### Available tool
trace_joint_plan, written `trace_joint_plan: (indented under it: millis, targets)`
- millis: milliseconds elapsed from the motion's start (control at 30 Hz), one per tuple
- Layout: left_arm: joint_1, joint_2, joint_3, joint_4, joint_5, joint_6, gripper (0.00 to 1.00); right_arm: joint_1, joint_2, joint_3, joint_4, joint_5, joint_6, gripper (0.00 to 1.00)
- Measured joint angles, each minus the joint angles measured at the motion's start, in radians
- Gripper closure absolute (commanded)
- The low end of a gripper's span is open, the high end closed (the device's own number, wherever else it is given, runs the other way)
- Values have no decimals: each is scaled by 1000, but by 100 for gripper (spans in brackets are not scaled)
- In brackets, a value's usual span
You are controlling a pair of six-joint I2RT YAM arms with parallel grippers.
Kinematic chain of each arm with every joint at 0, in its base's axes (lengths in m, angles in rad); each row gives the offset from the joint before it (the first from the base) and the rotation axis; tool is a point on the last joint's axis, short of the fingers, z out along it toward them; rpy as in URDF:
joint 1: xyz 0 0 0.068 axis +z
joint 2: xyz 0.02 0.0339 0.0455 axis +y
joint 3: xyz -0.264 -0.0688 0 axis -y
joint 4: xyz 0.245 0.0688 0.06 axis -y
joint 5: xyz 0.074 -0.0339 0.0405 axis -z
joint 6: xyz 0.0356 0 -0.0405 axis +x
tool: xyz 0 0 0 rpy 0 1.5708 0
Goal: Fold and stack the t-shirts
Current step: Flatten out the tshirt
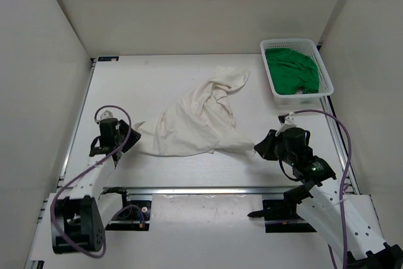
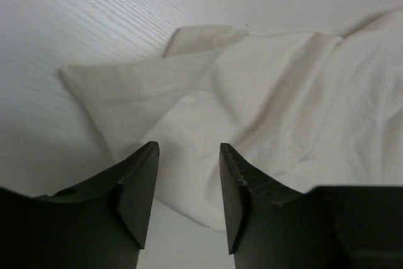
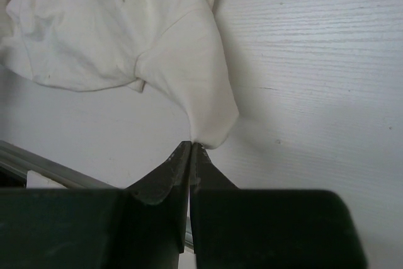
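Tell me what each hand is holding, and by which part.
Right hand pinches the white t-shirt by the tip of what looks like a sleeve. Left hand is open over its edge, holding nothing.

The left arm rises from its base at 7 o'clock toward 9 o'clock, bent at the elbow. The left tool sits low and points to 3 o'clock, jaws parted. The right arm reaches from 5 o'clock toward 4 o'clock. The right tool points to 9 o'clock, jaws pressed together on a pinch of the shirt.
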Motion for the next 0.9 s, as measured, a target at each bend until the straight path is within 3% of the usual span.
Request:
trace_joint_plan:
  millis: [133,300,333,467,500,633,733,900]
  targets:
    - [41,163,19,36,-6,26,59,-8,13,0,15,-20,1,100]
    - [-1,212,19,42,-32,40,96,16,52,26,19,-14,4,100]
    - [-9,220,25,44,-35,40,100,28,63,40,19,-11,4,100]
    - [-20,282,71,55,-52,45,100,66,118,109,41,10,3,100]
    - [-21,298,89,57,-53,44,96,66,126,121,45,13,3,100]
    - [-39,311,161,55,-60,51,65,42,148,143,66,11,0,100]
    - [-44,244,167,57,-50,52,60,36,146,143,64,13,0,100]
    - [95,53,62,20,-39,55,58,35,115,117,69,3,0,100]
